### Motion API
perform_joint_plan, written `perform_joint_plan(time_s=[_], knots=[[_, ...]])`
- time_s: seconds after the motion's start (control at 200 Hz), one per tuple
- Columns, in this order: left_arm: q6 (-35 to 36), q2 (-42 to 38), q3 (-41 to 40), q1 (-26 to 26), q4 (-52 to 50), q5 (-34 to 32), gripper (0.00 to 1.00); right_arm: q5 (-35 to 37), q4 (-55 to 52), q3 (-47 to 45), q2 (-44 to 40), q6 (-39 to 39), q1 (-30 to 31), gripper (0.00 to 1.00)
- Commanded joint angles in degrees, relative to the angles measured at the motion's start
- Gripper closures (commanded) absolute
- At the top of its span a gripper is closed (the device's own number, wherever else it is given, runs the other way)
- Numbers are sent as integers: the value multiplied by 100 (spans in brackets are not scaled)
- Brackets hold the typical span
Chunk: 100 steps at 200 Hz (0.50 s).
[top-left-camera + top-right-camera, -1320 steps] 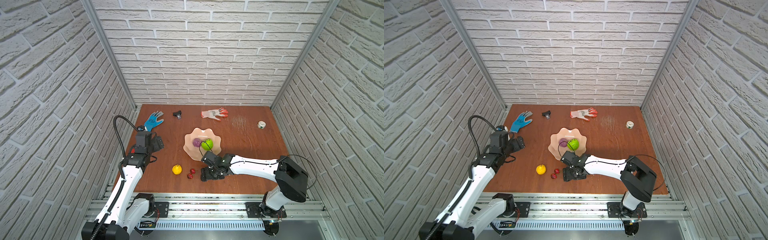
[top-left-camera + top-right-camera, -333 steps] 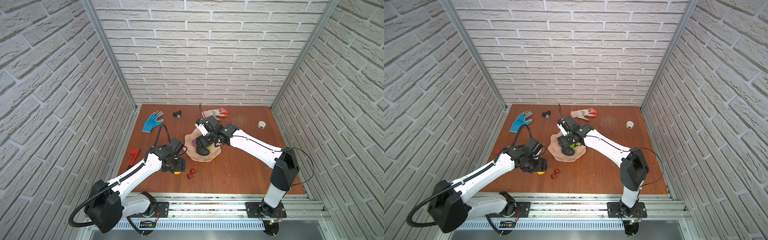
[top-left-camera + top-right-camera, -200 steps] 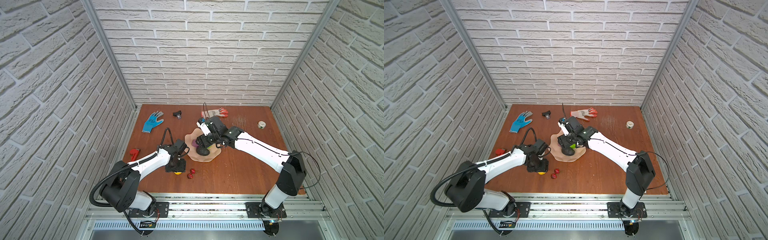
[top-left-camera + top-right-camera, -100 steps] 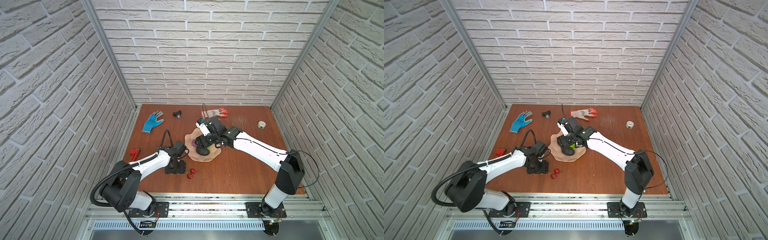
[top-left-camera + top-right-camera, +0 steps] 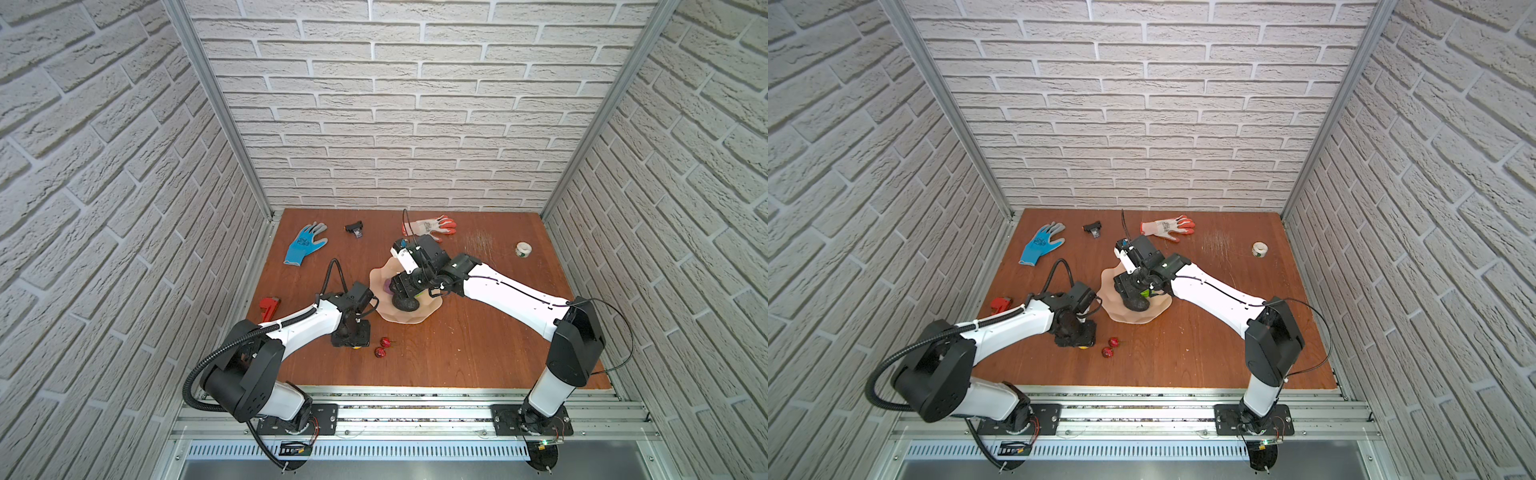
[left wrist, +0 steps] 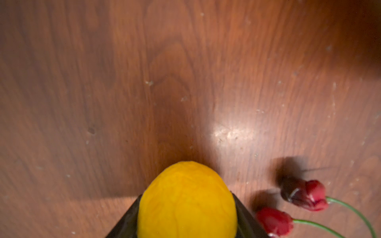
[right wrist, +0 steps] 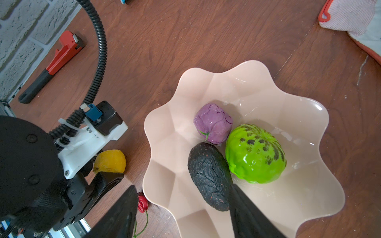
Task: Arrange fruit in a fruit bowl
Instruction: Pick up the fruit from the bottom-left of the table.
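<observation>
Now left gripper [image 5: 350,336] is clamping shut on the yellow fruit [image 6: 186,202], low at the table [image 5: 457,340], just beside two cherries [image 6: 303,194]. Right gripper [image 7: 182,191] is hovering over the fruit bowl [image 7: 257,82], jaws standing wide apart, gripping nothing, one finger just beside the avocado [image 7: 209,179]. Avocado, purple fruit [image 7: 213,123] and green fruit [image 7: 255,153] are lying together inside the bowl.
</observation>
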Motion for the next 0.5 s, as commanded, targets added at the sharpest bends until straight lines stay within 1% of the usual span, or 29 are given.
perform_joint_plan(time_s=[0.0, 0.04, 0.105, 0.16, 0.34, 0.495], knots=[[1, 72, 21, 43, 6, -77, 47, -45, 67, 77, -14, 10, 19, 29], [-7, 98, 40, 47, -11, -96, 49, -39, 63, 82, -10, 10, 14, 29], [-27, 180, 64, 67, -71, -100, 57, -45, 43, 77, -10, 5, 14, 30], [-33, 256, 92, 73, -128, -97, 60, -53, 41, 63, -19, 6, 17, 30], [-28, 72, 92, 78, -175, -87, 60, -62, 58, 56, -20, 13, 22, 30], [-27, -272, 228, 78, -504, -103, 62, -20, -1, 146, -70, -16, 19, 29]])
